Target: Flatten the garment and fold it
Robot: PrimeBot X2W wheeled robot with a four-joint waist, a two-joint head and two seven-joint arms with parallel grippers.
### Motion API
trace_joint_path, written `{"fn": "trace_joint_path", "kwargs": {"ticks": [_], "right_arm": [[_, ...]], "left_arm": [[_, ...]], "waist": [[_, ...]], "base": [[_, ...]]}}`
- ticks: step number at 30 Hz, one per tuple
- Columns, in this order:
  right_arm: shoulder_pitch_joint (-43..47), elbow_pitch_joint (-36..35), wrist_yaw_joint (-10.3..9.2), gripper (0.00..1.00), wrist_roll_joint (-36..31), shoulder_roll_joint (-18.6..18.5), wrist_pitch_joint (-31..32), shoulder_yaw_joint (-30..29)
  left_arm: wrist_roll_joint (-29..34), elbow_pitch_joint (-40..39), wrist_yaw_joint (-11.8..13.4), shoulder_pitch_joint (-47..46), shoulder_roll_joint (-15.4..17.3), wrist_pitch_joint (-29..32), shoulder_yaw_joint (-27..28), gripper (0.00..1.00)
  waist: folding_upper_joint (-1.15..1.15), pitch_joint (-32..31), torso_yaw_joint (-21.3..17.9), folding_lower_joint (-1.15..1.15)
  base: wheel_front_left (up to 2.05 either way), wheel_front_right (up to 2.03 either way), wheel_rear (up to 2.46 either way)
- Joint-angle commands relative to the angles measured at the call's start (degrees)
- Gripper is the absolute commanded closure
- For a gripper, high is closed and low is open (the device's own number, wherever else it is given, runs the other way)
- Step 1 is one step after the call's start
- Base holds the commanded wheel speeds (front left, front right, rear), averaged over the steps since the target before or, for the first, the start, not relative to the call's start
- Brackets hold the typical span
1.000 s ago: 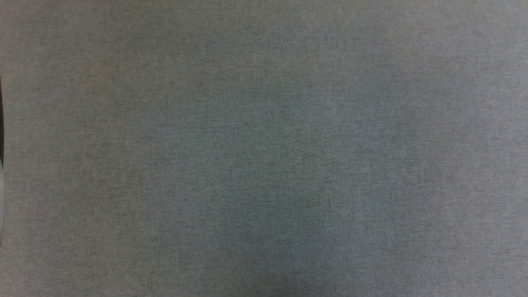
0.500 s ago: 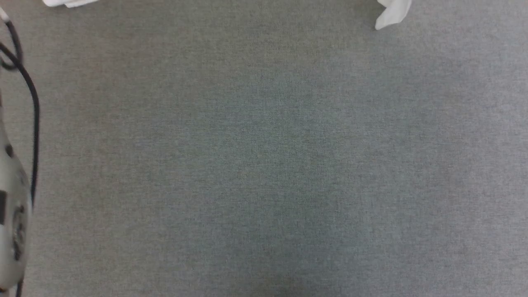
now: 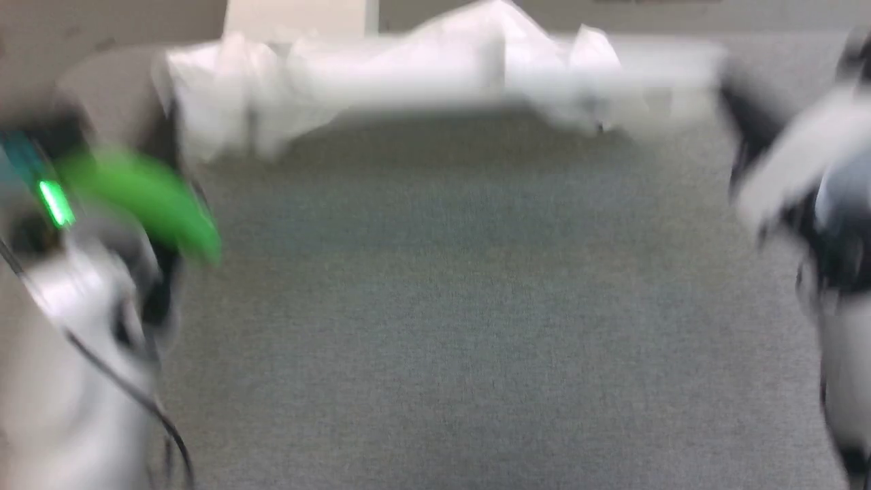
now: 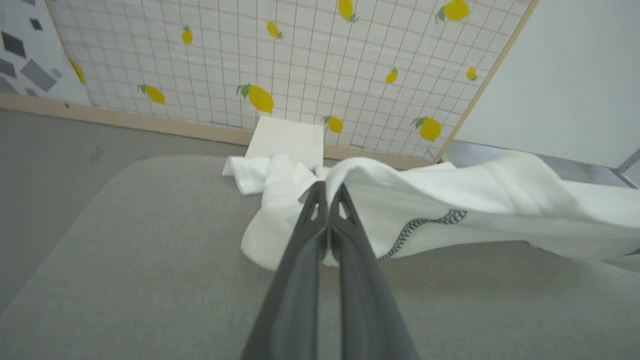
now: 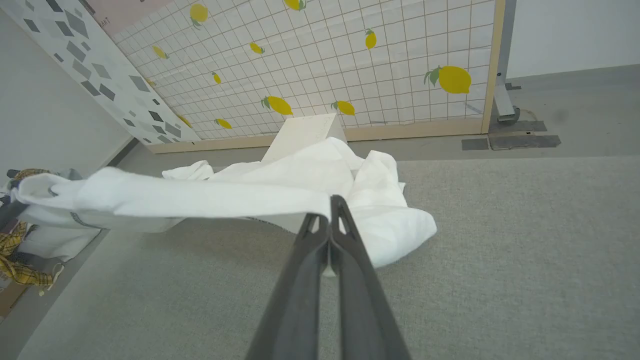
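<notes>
The garment [image 3: 422,75], white thin fabric, hangs stretched in a band between my two grippers above the grey padded surface [image 3: 463,306]; the head view is motion-blurred. My left gripper [image 4: 327,192] is shut on one bunched end, where a dark zigzag seam [image 4: 425,225] shows. My right gripper [image 5: 330,206] is shut on the other end, with loose folds drooping onto the surface beyond it. In the head view the left gripper [image 3: 170,136] sits at the upper left and the right gripper [image 3: 742,116] at the upper right.
A rigid white box [image 4: 287,140] stands behind the garment against a lemon-patterned grid panel [image 4: 300,55]. Yellow plaid cloth [image 5: 15,250] lies off the surface's side. The surface's rounded edge [image 4: 100,175] drops to the floor.
The head camera has swung upward: earlier it showed mostly bare grey surface, now the stretched garment and both arms are in the picture, blurred.
</notes>
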Motion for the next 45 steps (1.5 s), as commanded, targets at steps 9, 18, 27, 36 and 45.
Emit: {"fn": "trace_joint_path", "kwargs": {"ticks": [9,18,27,36,45], "right_arm": [[26.88,-6.94,-0.12,1.00,-1.39,-0.08,11.73,-1.96],[39.83,-10.30,-0.12,1.00,-7.50,-2.31,30.02,0.52],[43.54,-12.88,-0.12,1.00,-11.04,0.85,34.78,1.07],[42.34,-15.08,-0.12,0.00,-9.13,2.08,28.88,-0.12],[35.05,-20.08,-0.12,0.00,-9.06,6.27,21.77,-11.89]], "left_arm": [[-3.38,-7.96,6.84,29.10,-2.90,5.42,-1.46,1.00],[-3.97,-4.79,10.55,37.67,-0.26,15.76,-3.80,1.00],[-5.31,-4.96,12.46,39.58,0.06,22.11,-5.31,1.00],[-6.79,-9.11,14.63,40.68,1.42,23.36,-2.49,0.00],[-5.98,-20.28,17.92,40.50,3.00,13.63,7.49,0.00]], "waist": [[0.00,-8.24,2.22,0.00],[0.00,-10.80,2.53,0.00],[0.00,-12.01,2.68,0.00],[0.00,-12.80,2.55,0.00],[0.00,-12.28,2.36,0.00]], "base": [[0.00,0.00,0.00],[0.00,0.00,0.00],[0.00,0.00,0.00],[0.00,0.00,0.00],[0.00,0.00,0.00]]}}
